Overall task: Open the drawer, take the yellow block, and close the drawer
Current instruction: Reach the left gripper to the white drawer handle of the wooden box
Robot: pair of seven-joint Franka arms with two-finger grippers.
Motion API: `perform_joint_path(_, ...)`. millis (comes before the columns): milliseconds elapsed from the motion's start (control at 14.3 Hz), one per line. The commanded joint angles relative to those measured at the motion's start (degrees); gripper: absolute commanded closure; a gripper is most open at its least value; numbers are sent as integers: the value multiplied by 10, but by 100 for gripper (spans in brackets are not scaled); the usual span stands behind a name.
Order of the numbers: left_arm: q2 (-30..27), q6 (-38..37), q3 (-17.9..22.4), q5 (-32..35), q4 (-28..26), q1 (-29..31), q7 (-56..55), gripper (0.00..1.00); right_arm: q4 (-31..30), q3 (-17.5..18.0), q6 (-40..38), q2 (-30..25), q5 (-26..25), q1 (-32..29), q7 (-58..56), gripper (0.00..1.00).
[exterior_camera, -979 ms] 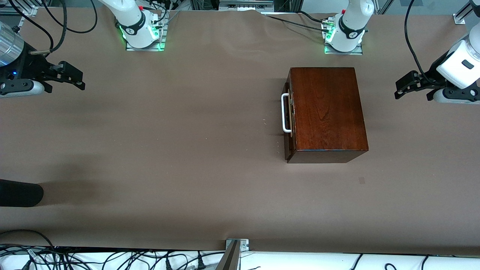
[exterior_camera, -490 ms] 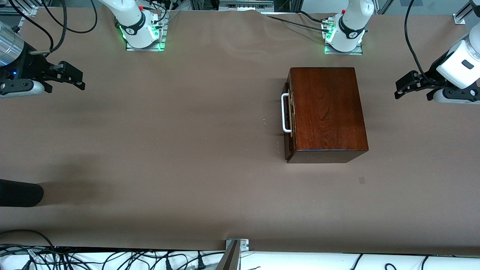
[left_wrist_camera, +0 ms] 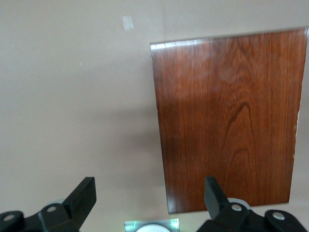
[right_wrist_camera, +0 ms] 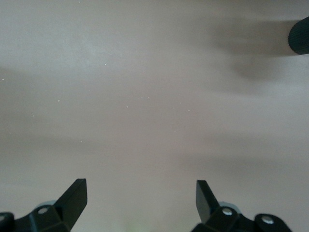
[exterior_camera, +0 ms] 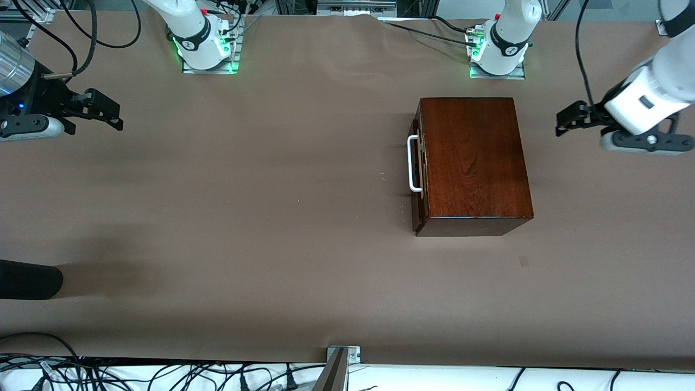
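The mahogany-coloured wooden box (exterior_camera: 475, 163) stands on the table near the left arm's base. Its drawer (exterior_camera: 417, 213) sits pushed in, the dark front about flush with the box, facing the right arm's end of the table. The white bar handle (exterior_camera: 414, 164) is untouched. The yellow block is hidden. My left gripper (exterior_camera: 566, 120) is open and empty above the table beside the box's back side. In the left wrist view the box top (left_wrist_camera: 227, 121) lies ahead of the open gripper (left_wrist_camera: 149, 193). My right gripper (exterior_camera: 111, 113) waits open and empty at its end of the table, over bare table in its wrist view (right_wrist_camera: 141, 193).
A black cylinder (exterior_camera: 30, 279) pokes in at the right arm's end of the table, nearer to the front camera; it also shows in the right wrist view (right_wrist_camera: 300, 36). Brown paper (exterior_camera: 271, 190) covers the table. A metal bracket (exterior_camera: 342, 355) sits at the near edge.
My left gripper has moved toward the box and a little toward the robots' bases. The right arm, the box and the drawer have not moved.
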Motion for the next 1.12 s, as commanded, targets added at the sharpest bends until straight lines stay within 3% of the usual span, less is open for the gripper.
perform_joint_path(0,26,-45,-13,-20,18,-3,-1,0,8,6,-1,0,-3,-5,6,0)
perform_joint_path(280,65,-38,-66,-109,15,-3,-11,0,8,7,-1,1,-3,-3,7,0)
perform_joint_path(490,98,40,-136,-126,17,-3,-61,0,8,10,1,1,-5,0,15,0)
perform_joint_path(699,140,124,-191,-92,15,-31,-210,0,8,9,6,1,-3,-1,16,0)
perform_joint_path(1049,217,198,-191,51,11,-152,-399,0,8,8,27,10,16,-5,16,0)
